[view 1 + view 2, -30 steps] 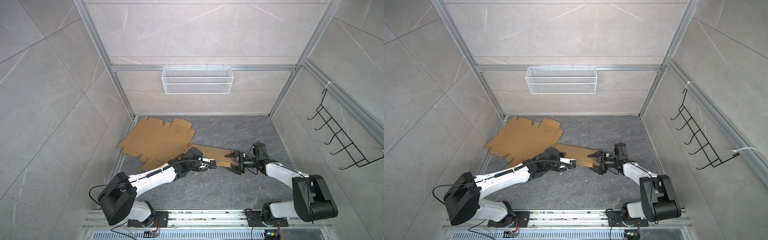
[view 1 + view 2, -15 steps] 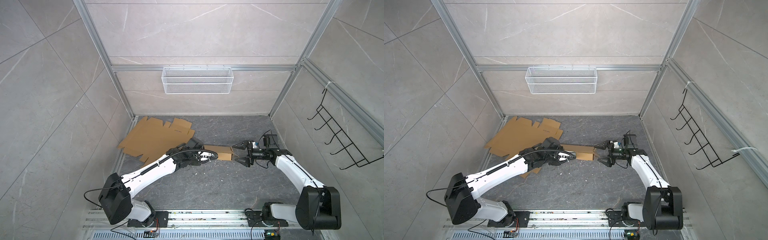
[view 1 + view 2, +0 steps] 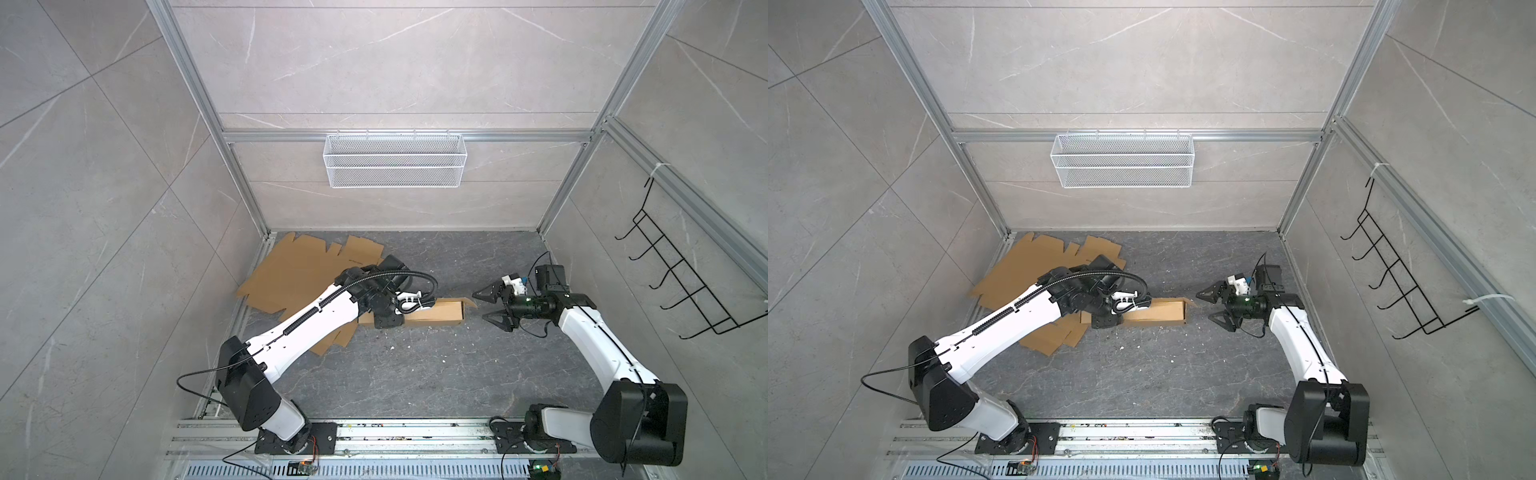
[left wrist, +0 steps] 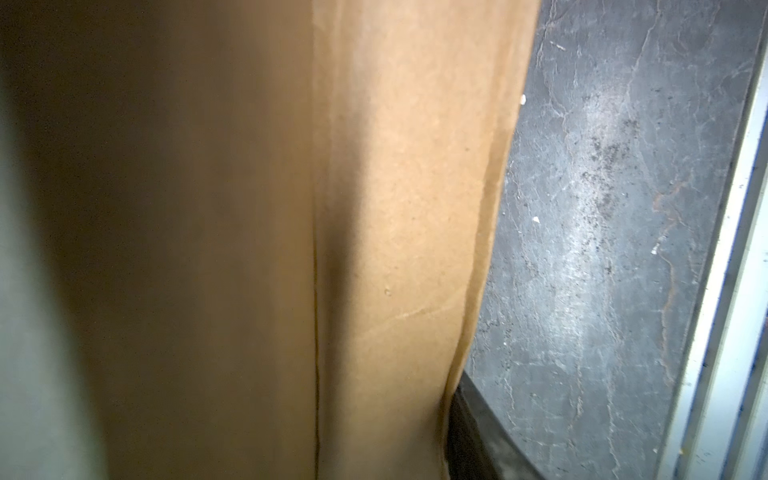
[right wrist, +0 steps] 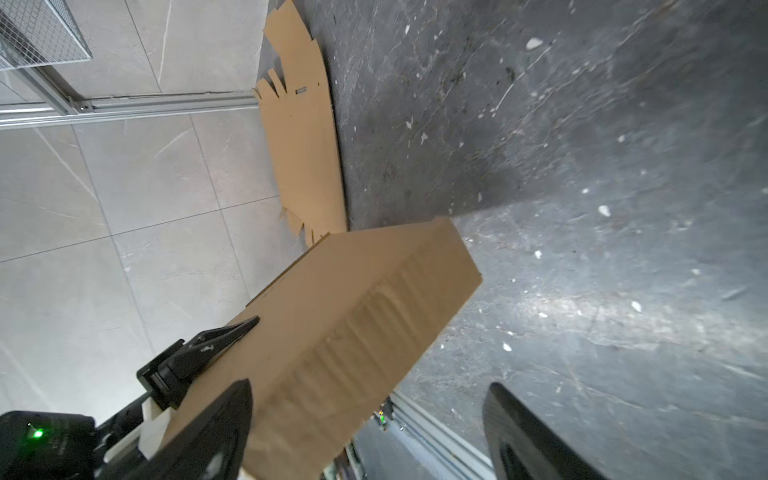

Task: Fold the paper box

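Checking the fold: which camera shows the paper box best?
Right wrist view: the paper box is close, panels and creases sharp. Both top views show it small, partly under the left arm. Left wrist view: cardboard very close, partly blurred.

1. No text, label, brand, number or sign can be read in any view.
2. In the right wrist view, a black finger lies against the brown cardboard box, just beside the right gripper. It carries a tiny pale mark, too small to read.
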Controlling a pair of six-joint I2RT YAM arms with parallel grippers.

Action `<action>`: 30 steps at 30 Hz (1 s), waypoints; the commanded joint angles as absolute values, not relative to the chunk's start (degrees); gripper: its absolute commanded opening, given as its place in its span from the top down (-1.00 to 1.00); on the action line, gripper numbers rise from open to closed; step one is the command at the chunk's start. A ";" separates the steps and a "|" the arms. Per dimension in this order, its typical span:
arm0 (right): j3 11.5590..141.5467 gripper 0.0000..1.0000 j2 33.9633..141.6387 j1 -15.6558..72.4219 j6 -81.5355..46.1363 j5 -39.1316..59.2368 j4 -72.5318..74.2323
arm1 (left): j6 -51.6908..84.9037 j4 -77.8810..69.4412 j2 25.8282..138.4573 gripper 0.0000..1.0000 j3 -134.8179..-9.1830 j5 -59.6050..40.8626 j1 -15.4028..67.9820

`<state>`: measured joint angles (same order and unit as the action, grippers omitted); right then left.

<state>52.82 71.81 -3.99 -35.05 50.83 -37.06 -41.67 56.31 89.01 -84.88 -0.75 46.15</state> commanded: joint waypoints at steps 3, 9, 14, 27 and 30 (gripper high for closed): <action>51.62 -0.77 67.04 -4.33 -26.73 47.14 -40.55 | -39.38 62.59 91.66 0.07 -88.96 -6.72 44.55; 47.68 -0.78 60.89 -4.39 -23.93 44.27 -39.83 | -38.76 64.58 96.01 0.08 -90.75 -8.49 42.61; 38.83 -0.75 52.46 -4.31 -28.09 47.21 -27.66 | -39.06 66.41 98.86 0.07 -92.90 -9.44 41.50; 41.12 -0.69 59.73 5.86 -29.00 44.48 -15.44 | -39.64 69.08 105.86 0.02 -98.65 -10.51 41.23; 43.33 -0.68 64.09 8.92 -28.06 41.79 -15.37 | -39.94 68.91 106.30 0.02 -98.70 -9.88 41.24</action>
